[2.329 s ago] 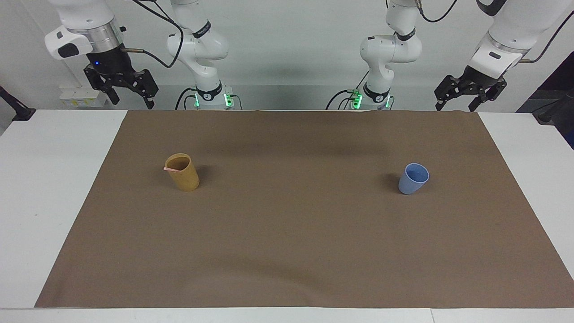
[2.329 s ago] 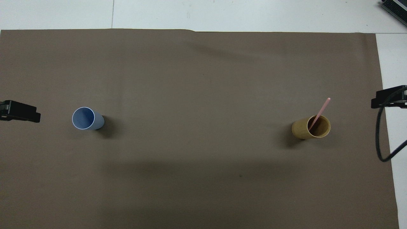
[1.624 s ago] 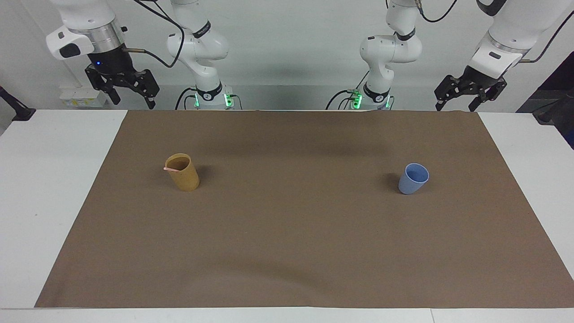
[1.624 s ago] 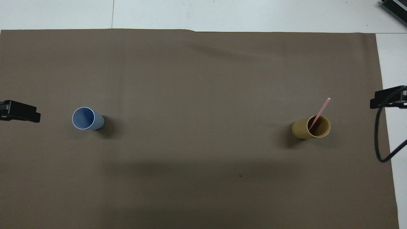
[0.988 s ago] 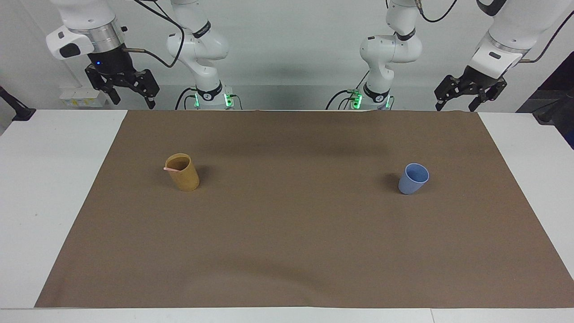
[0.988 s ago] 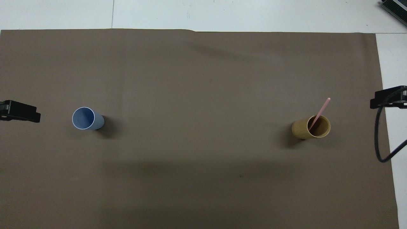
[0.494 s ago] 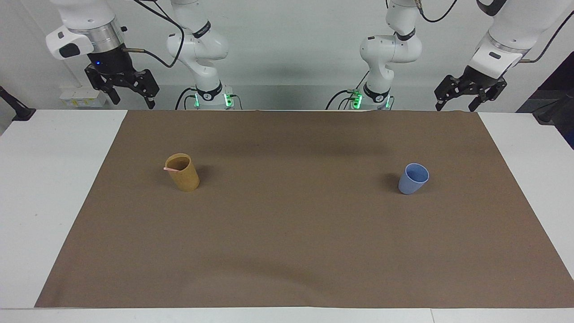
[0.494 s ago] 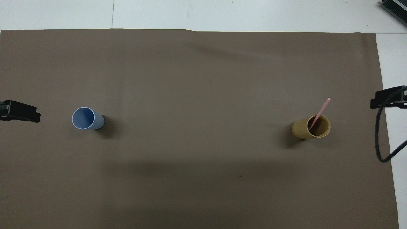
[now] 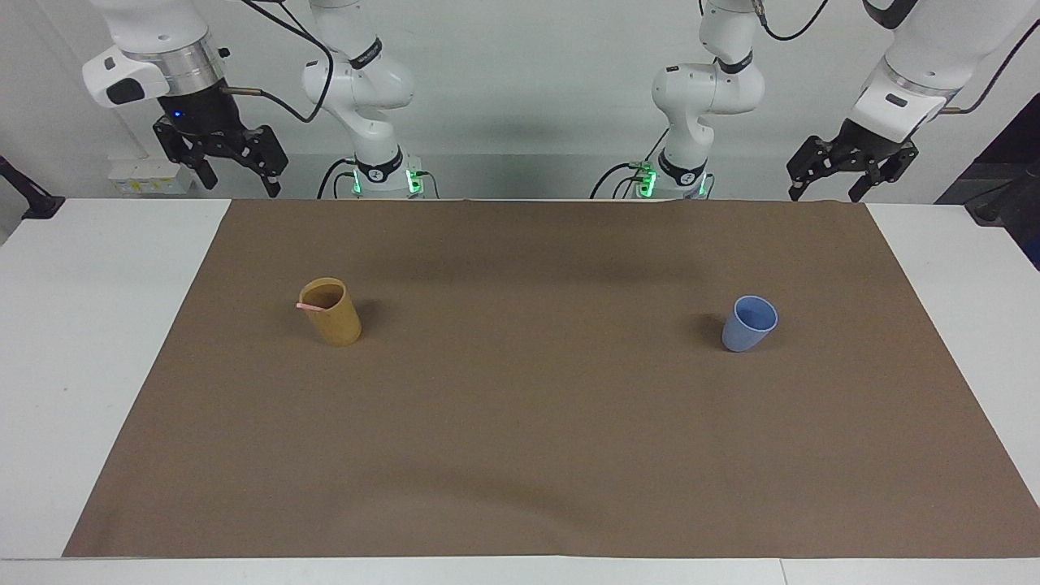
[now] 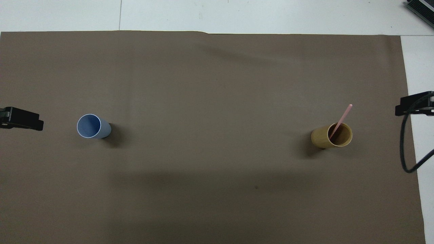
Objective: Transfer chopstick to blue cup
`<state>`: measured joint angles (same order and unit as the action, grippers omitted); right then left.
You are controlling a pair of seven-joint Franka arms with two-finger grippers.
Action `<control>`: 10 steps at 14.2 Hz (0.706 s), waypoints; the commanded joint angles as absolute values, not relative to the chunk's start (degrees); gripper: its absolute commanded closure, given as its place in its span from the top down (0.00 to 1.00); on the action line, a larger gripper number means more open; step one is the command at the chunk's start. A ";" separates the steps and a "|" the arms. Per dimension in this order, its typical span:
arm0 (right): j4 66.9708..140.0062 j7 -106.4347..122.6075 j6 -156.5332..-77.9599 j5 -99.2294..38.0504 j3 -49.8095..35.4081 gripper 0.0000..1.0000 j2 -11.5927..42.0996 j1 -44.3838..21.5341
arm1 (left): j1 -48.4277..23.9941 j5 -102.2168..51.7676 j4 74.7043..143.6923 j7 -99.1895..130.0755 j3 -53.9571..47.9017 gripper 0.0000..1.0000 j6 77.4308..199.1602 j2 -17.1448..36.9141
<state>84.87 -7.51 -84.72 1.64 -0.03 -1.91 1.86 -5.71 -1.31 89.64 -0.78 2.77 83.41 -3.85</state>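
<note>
The pale-pink chopstick [image 10: 342,117] leans in the mustard-yellow cup [image 10: 327,137] toward the right arm's end of the table; in the facing view only the chopstick's tip [image 9: 307,306] shows at the yellow cup's [image 9: 333,321] rim. The blue cup [image 9: 748,323] stands upright and empty toward the left arm's end, its mouth [image 10: 89,126] plain from above. My right gripper [image 9: 238,180] hangs open, high over its end of the table. My left gripper [image 9: 825,193] hangs open likewise at its own end. Both are well apart from the cups and hold nothing.
A brown mat [image 9: 520,422] covers most of the white table [image 9: 81,341]. A black cable [image 10: 403,152] loops over the mat's edge at the right arm's end. A dark object [image 10: 422,8] lies at the table corner farthest from the robots.
The right gripper shifted very slightly about two seconds ago. Since then both arms, the cups and the chopstick have stayed still.
</note>
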 commanded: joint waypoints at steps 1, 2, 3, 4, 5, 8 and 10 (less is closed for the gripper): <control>86.13 -7.47 -84.38 0.88 -0.18 1.00 -3.16 2.37 | -6.41 -1.14 89.30 -1.05 2.81 1.00 82.70 -4.04; 86.13 -7.47 -84.38 0.88 -0.18 1.00 -3.16 2.37 | -6.42 -1.14 89.30 -0.97 2.73 1.00 82.71 -4.04; 86.05 -7.47 -84.38 0.88 -0.18 1.00 -3.16 2.37 | -6.24 -1.14 89.30 -1.40 2.72 1.00 82.71 -4.04; 86.13 -7.47 -84.38 0.88 -0.18 1.00 -3.16 2.37 | -5.89 -1.14 89.30 -1.67 2.81 1.00 82.79 -4.04; 86.13 -7.47 -84.38 0.88 -0.26 1.00 -3.16 2.37 | -5.71 -1.14 89.38 -1.76 2.81 1.00 82.97 -4.04; 86.05 -7.56 -84.38 0.88 -0.18 1.00 -3.16 2.46 | -5.63 -1.14 89.82 -1.93 3.16 1.00 83.06 -4.13; 86.13 -7.56 -84.37 0.88 -0.18 1.00 -3.16 2.46 | -5.63 -1.14 90.26 -1.93 3.16 1.00 83.75 -4.22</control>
<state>84.87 -7.51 -84.71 1.64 0.00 -1.91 1.87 -5.67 -1.31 89.68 -1.08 2.95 83.45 -3.85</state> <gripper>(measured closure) 0.000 0.000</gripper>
